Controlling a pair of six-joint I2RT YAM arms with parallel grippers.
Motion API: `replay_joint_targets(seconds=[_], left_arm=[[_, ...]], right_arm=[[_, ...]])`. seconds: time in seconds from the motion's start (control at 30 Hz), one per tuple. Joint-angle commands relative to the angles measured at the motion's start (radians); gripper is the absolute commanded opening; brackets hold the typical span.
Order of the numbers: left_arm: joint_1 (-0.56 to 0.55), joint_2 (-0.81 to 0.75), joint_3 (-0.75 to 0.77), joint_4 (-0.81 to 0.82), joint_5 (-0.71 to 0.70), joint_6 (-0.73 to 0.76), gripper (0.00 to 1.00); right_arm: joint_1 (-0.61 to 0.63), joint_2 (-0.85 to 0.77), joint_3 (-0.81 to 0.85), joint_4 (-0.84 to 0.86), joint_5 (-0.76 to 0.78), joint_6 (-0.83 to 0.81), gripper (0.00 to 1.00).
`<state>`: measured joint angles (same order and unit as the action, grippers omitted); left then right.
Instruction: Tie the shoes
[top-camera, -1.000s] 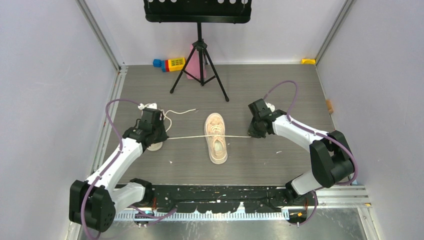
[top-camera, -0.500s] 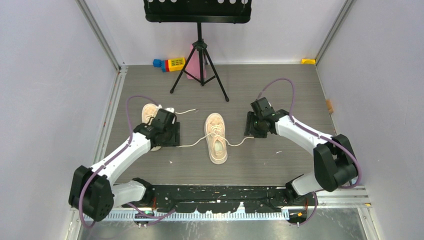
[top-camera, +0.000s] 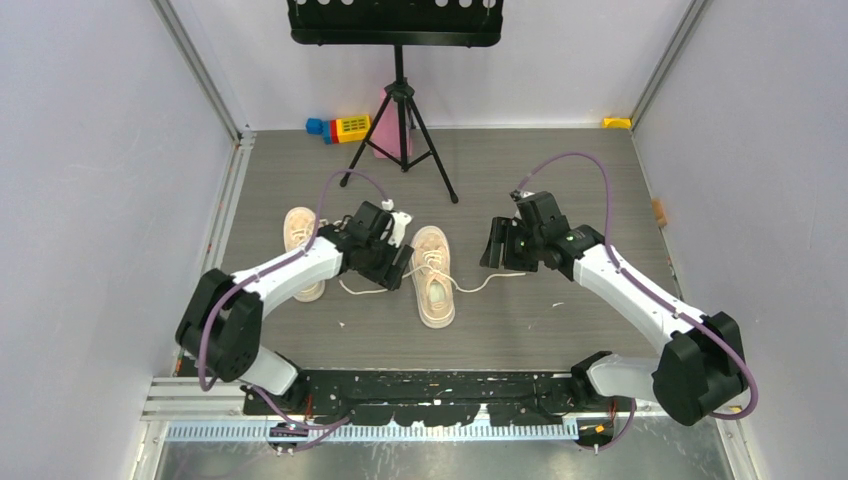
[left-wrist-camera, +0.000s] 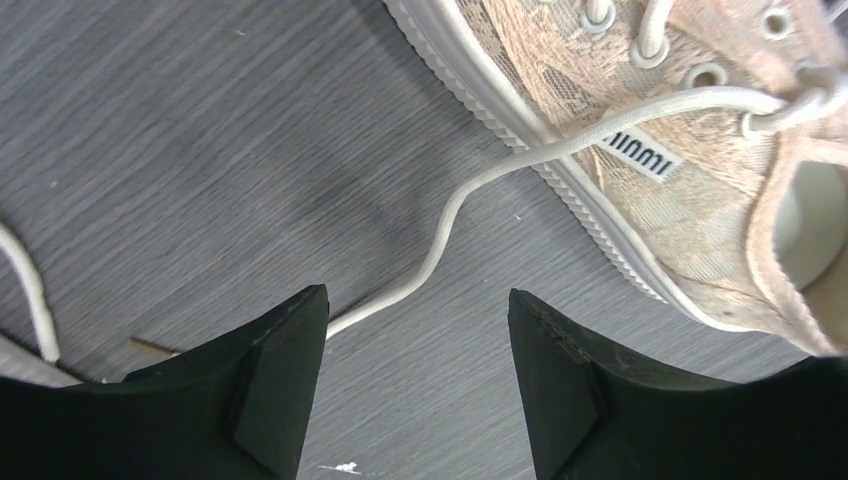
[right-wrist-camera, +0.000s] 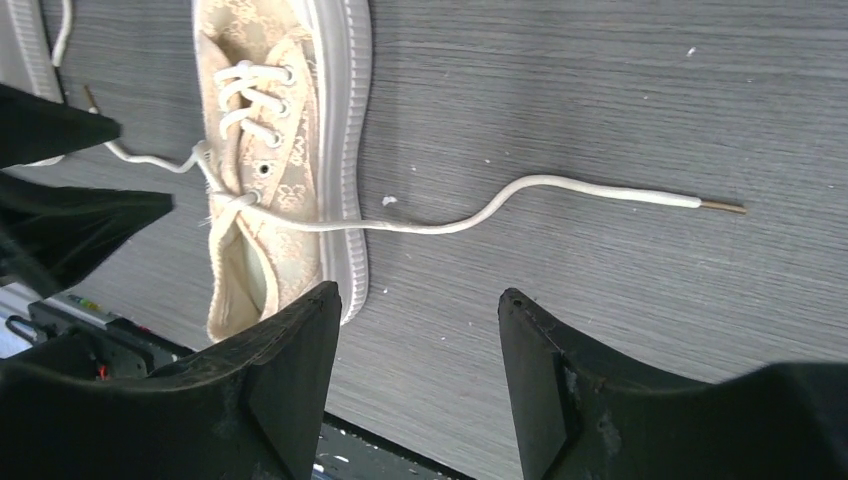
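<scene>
A cream, pinkish sneaker (top-camera: 433, 288) lies mid-table, toe pointing away from the arms. Its white laces lie slack on the floor: one end (top-camera: 362, 291) to the left, the other (top-camera: 487, 282) to the right. My left gripper (top-camera: 398, 268) stands open just left of this shoe. In the left wrist view the lace (left-wrist-camera: 470, 192) curves past the open gripper (left-wrist-camera: 418, 300) without touching it, the shoe (left-wrist-camera: 690, 180) at upper right. My right gripper (top-camera: 492, 248) is open and holds nothing; its wrist view shows the gripper (right-wrist-camera: 420, 295), the shoe (right-wrist-camera: 262, 150) and the loose lace (right-wrist-camera: 520, 192). The second shoe (top-camera: 297, 232) lies further left.
A black music stand tripod (top-camera: 400, 130) rises at the back centre, with coloured toy blocks (top-camera: 340, 127) beside it. A small yellow object (top-camera: 617, 122) sits in the back right corner. Metal rails (top-camera: 222, 190) and grey walls close in both sides.
Both grippers opened and let go of the laces, which were stretched taut and now lie slack. The left arm swung right towards the middle shoe, uncovering the second shoe.
</scene>
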<state>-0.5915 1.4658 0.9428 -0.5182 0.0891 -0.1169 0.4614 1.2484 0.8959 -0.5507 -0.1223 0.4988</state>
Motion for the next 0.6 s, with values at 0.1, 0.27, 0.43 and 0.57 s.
replay_joint_targets(seconds=[0.1, 0.27, 0.43, 0.57], left_arm=[[-0.016, 0.127, 0.070, 0.032, 0.017, 0.086, 0.66], [-0.018, 0.189, 0.091, 0.056, 0.072, 0.111, 0.56], [-0.020, 0.245, 0.114, 0.070, 0.119, 0.131, 0.49], [-0.020, 0.236, 0.091, 0.135, 0.154, 0.136, 0.45]], right_arm=[[-0.003, -0.046, 0.020, 0.012, -0.057, 0.001, 0.64], [-0.002, -0.044, 0.023, -0.002, -0.047, 0.004, 0.61], [-0.002, -0.047, 0.021, -0.006, -0.047, 0.014, 0.58], [-0.003, -0.047, 0.020, -0.007, -0.055, 0.022, 0.54]])
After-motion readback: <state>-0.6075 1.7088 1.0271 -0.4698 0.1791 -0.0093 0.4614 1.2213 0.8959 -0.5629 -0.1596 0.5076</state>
